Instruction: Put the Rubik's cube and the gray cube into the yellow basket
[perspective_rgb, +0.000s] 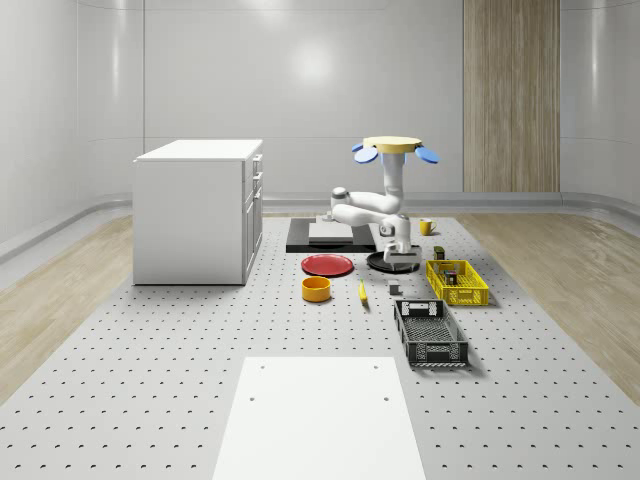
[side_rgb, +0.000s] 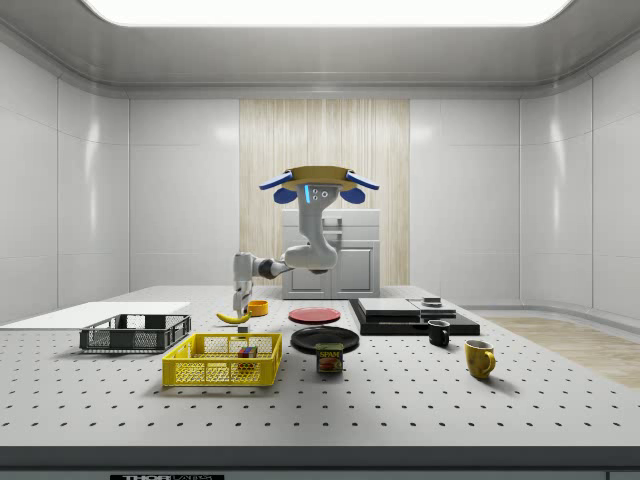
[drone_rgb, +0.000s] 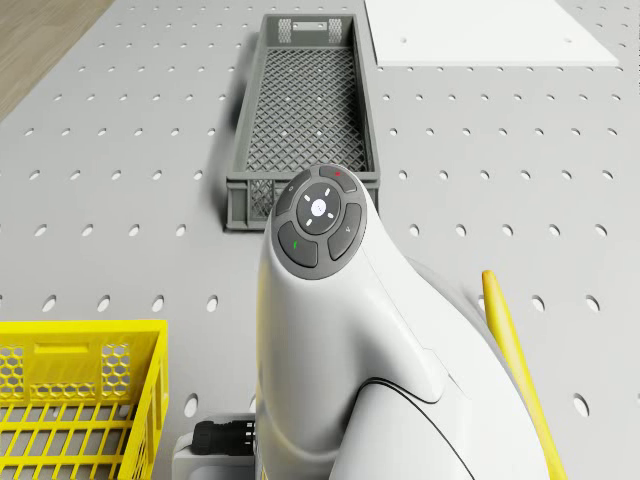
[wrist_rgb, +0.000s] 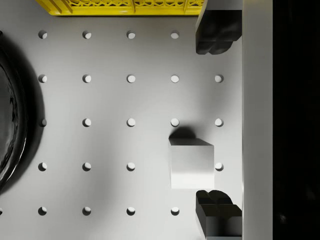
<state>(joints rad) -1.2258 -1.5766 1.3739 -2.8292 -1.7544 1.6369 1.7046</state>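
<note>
My drone (perspective_rgb: 391, 146) hovers above the perforated counter (perspective_rgb: 180, 340), over its far middle, with the arm (perspective_rgb: 365, 208) bent down and forward toward the cluster of dishes and crates. My jaws (perspective_rgb: 397, 257) hang just above the counter surface near the black plate (side_rgb: 325, 339), between it and the yellow basket (perspective_rgb: 456, 282). In the wrist view the jaws (wrist_rgb: 216, 120) stand open, one dark fingertip (wrist_rgb: 216, 37) at the basket's side and the other (wrist_rgb: 217, 210) opposite — the gray cube (wrist_rgb: 191, 164) sits on the counter between them, nearer the second fingertip and not touching either.

The gray cube (perspective_rgb: 395, 289) rests apart from the yellow basket, just beside a banana (perspective_rgb: 362, 292). The Rubik's cube (side_rgb: 244, 353) lies inside the yellow basket (side_rgb: 222, 359), seen through its mesh wall in the side view.

A dark gray crate (perspective_rgb: 430, 333) stands on the near side of the basket in the whole-scene view — the drone view shows the same crate (drone_rgb: 305, 115) ahead of the arm's wrist (drone_rgb: 320, 215). Also on the counter: a red plate (perspective_rgb: 328, 265), an orange bowl (perspective_rgb: 316, 289), a can (side_rgb: 330, 358), a black mug (side_rgb: 438, 333), a yellow mug (side_rgb: 479, 358), a white cabinet (perspective_rgb: 198, 210) and a white sheet (perspective_rgb: 320, 420).
</note>
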